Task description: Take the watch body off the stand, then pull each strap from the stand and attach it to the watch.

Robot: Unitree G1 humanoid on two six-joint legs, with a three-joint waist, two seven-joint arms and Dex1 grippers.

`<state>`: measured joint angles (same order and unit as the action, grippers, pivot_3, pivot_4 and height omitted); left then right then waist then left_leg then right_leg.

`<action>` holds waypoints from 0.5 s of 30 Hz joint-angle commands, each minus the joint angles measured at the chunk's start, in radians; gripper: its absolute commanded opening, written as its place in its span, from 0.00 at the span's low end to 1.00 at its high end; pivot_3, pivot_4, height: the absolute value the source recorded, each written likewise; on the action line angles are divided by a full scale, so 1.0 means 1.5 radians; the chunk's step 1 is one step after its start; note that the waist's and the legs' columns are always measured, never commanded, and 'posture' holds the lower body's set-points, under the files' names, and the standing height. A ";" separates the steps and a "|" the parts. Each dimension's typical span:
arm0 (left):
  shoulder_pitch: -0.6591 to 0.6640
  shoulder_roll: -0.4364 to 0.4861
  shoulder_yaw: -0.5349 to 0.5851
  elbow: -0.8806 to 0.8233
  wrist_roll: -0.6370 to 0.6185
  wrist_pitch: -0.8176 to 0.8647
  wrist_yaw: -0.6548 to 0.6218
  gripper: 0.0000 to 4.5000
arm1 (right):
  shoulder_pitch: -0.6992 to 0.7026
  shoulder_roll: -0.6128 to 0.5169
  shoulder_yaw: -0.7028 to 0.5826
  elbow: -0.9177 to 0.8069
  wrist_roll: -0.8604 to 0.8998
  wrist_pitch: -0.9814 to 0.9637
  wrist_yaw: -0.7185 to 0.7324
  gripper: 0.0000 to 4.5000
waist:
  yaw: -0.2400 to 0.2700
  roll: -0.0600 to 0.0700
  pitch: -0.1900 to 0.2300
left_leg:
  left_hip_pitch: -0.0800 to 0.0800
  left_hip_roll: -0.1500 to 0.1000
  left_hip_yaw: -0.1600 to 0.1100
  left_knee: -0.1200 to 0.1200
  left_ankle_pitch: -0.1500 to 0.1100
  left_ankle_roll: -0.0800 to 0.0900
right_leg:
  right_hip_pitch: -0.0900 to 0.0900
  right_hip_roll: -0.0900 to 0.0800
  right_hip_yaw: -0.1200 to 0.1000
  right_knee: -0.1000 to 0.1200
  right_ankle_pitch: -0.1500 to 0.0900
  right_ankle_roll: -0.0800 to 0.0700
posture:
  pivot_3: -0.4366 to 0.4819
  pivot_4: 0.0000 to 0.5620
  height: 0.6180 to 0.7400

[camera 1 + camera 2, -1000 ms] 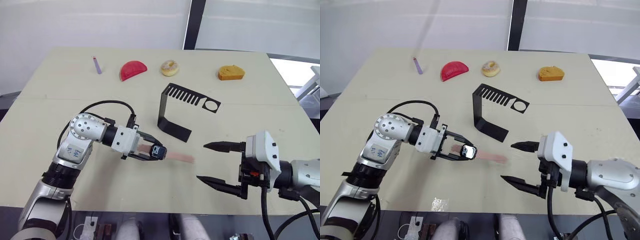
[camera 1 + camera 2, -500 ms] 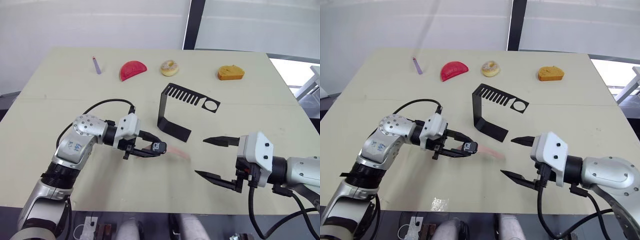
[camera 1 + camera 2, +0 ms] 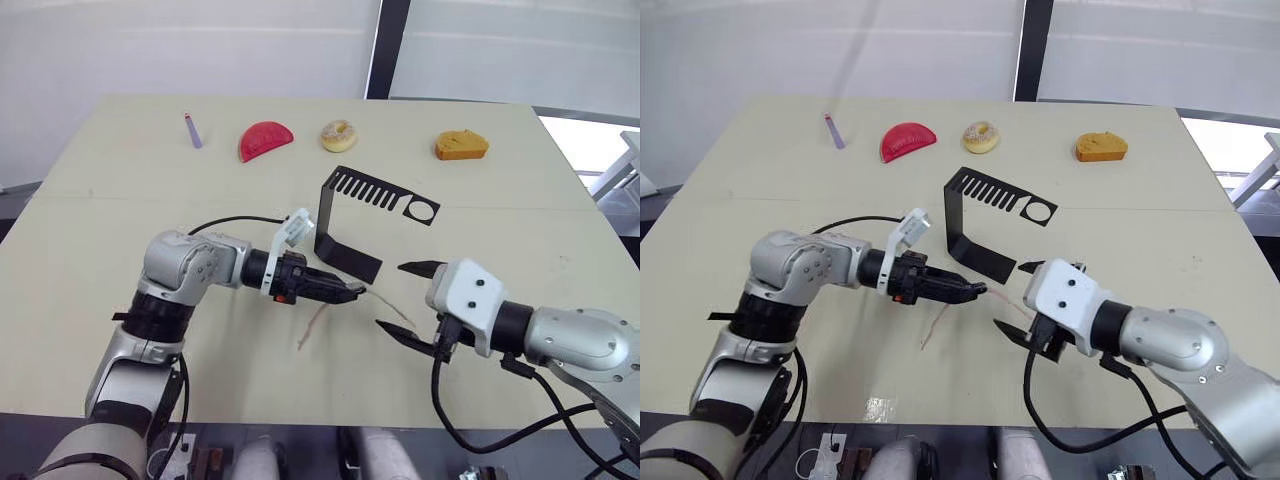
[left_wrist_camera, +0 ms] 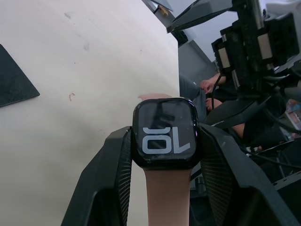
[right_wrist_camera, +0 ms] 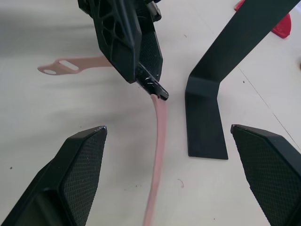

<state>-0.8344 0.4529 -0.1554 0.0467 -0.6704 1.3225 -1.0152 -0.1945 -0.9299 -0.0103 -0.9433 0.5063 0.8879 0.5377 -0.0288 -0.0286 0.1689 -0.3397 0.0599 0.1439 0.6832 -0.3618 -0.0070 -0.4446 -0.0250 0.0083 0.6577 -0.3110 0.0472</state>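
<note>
Left wrist view: left end effector (image 4: pixel 162 155) clamped on watch body (image 4: pixel 165 133), straps (image 5: pixel 157 117) hanging both ends, just in front of the stand (image 3: pixel 345 235); right end effector (image 3: pixel 402 302) wide open, empty, beside it; next, seat loose strap.

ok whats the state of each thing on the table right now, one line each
watch body: off the stand, clamped between the left claw's fingers, straps attached
straps: off the stand, hanging from the watch body
stand: upright on the table, comb slots and ring bare
left claw: shut on the watch body
right claw: open, holding nothing, close to the strap's free end
purple stick, red slice, donut, orange piece: lying untouched along the far edge
</note>
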 commanded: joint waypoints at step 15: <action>-0.016 -0.015 0.033 -0.014 -0.054 0.032 0.025 0.35 | -0.058 0.008 0.059 -0.005 -0.059 0.036 -0.022 0.71 | 0.000 0.000 0.000 | 0.000 0.000 0.000 0.000 0.000 0.000 | 0.000 0.000 0.000 0.000 0.000 0.000 | 0.48 0.27 0.98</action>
<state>-0.8423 0.4343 -0.1318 0.0532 -0.7212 1.3736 -0.9759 -0.2691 -0.9264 0.0791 -0.9388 0.4291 0.9431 0.5107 -0.0283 -0.0286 0.1689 -0.3397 0.0598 0.1439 0.6831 -0.3617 -0.0073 -0.4447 -0.0252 0.0082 0.6577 -0.3111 0.0471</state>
